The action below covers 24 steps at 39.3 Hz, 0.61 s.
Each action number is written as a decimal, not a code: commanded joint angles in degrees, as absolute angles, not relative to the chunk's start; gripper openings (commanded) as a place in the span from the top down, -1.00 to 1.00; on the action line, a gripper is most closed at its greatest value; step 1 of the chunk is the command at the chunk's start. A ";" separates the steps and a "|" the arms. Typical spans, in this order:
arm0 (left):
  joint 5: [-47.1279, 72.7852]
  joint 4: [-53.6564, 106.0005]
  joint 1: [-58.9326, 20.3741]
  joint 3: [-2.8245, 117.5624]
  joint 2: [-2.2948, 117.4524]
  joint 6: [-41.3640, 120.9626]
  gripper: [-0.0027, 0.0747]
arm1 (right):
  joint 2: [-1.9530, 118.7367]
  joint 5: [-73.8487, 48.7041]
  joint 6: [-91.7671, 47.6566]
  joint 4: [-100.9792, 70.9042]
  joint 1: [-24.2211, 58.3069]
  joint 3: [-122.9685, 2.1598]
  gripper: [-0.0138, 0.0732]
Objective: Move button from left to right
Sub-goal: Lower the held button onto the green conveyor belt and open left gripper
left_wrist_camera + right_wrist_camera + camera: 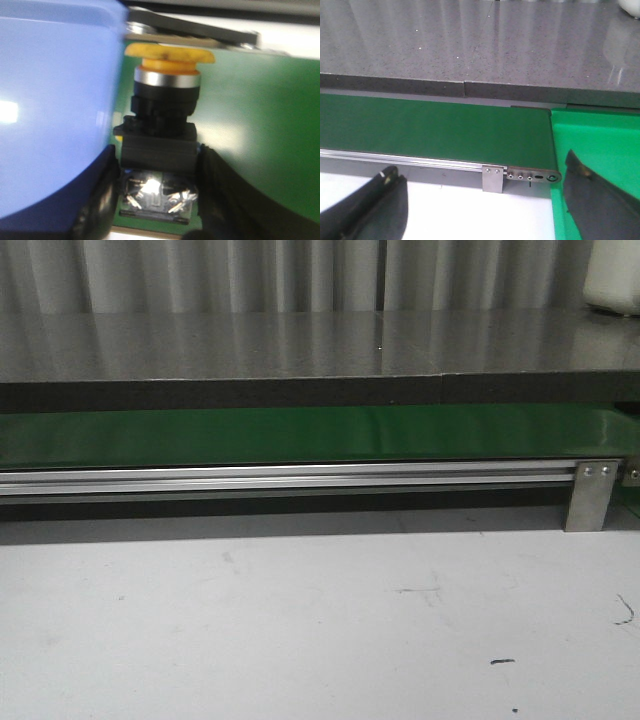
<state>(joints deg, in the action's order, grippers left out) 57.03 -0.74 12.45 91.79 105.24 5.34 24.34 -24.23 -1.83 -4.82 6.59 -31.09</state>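
Between the two dark fingers (100, 200) of the left gripper (157, 200) stood the button (160, 130), its boxy black body pinched on both flanks, its orange-yellow cap pointing to twelve o'clock of the left wrist view and its shiny metal terminals toward six. Under it lay the green belt (250, 115); a large pale-blue shape (55, 110) filled the nine o'clock side, too blurred to name. By my judgement the button was rigid, light and hard-shelled; the flat, ribbed body offered the sure hold, while the smooth round cap and the thin terminals were poor places to squeeze. No brand, label or lettering could be read on it. The right gripper (485, 210) stood spread and empty over the conveyor's end (530, 176), a bright green tray (600, 135) at three o'clock. Neither arm nor button showed in the front view
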 commanded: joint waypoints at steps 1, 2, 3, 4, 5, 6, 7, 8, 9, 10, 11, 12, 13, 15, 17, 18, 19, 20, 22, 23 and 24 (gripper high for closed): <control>58.42 0.66 10.53 93.36 103.35 5.79 0.74 | 25.01 -19.96 -2.07 -4.70 6.71 -33.15 -0.80; 58.80 0.94 10.08 93.36 103.69 5.94 0.74 | 25.01 -19.96 -2.07 -4.70 6.71 -33.15 -0.80; 59.05 0.94 9.79 93.36 104.23 6.29 0.74 | 25.01 -19.96 -2.07 -4.70 6.71 -33.15 -0.80; 59.18 1.04 9.54 93.36 104.58 6.51 0.74 | 25.01 -19.96 -2.07 -4.70 6.71 -33.15 -0.80; 59.62 1.04 9.25 93.36 105.19 6.93 0.74 | 25.01 -19.96 -2.07 -4.70 6.71 -33.15 -0.80; 60.16 1.04 9.07 93.36 105.66 7.17 0.74 | 25.01 -19.96 -2.07 -4.70 6.71 -33.15 -0.80; 60.90 1.04 8.98 93.36 106.30 7.18 0.74 | 25.01 -19.96 -2.07 -4.70 6.71 -33.15 -0.80; 61.34 1.04 8.85 93.36 106.58 7.30 0.74 | 25.01 -19.96 -2.07 -4.70 6.71 -33.15 -0.80; 62.14 1.04 8.70 93.36 107.14 7.45 0.74 | 25.01 -19.96 -2.07 -4.70 6.71 -33.15 -0.80; 62.92 1.04 8.70 93.36 107.45 7.62 0.73 | 25.01 -19.96 -2.07 -4.70 6.71 -33.15 -0.80; 63.54 1.07 8.70 93.36 107.58 7.97 0.70 | 25.01 -19.96 -2.07 -4.70 6.71 -33.15 -0.80; 63.81 1.17 8.62 93.36 107.86 8.11 0.69 | 25.01 -19.96 -2.07 -4.70 6.71 -33.15 -0.80; 63.93 1.17 8.62 93.36 107.85 8.11 0.66 | 25.01 -19.96 -2.07 -4.70 6.71 -33.15 -0.80; 63.93 1.33 8.62 93.36 107.88 8.26 0.56 | 25.01 -19.96 -2.07 -4.70 6.71 -33.15 -0.80; 63.80 2.15 8.62 93.36 107.88 8.53 0.40 | 25.01 -19.96 -2.07 -4.70 6.71 -33.15 -0.80; 63.70 2.56 8.62 93.36 107.88 8.79 0.30 | 25.01 -19.96 -2.07 -4.70 6.71 -33.15 -0.80; 63.43 2.61 8.62 93.36 107.88 8.79 0.25 | 25.01 -19.96 -2.07 -4.70 6.71 -33.15 -0.80; 63.18 2.61 8.62 93.36 107.88 8.79 0.15 | 25.01 -19.96 -2.07 -4.70 6.71 -33.15 -0.80; 62.62 2.61 8.62 93.36 107.88 8.79 0.00 | 25.01 -19.96 -2.07 -4.70 6.71 -33.15 -0.80; 62.48 2.61 8.62 93.36 107.88 8.79 -0.08 | 25.01 -19.96 -2.07 -4.70 6.71 -33.15 -0.80; 62.36 2.61 8.62 93.36 107.88 8.79 -0.15 | 25.01 -19.96 -2.07 -4.70 6.71 -33.15 -0.80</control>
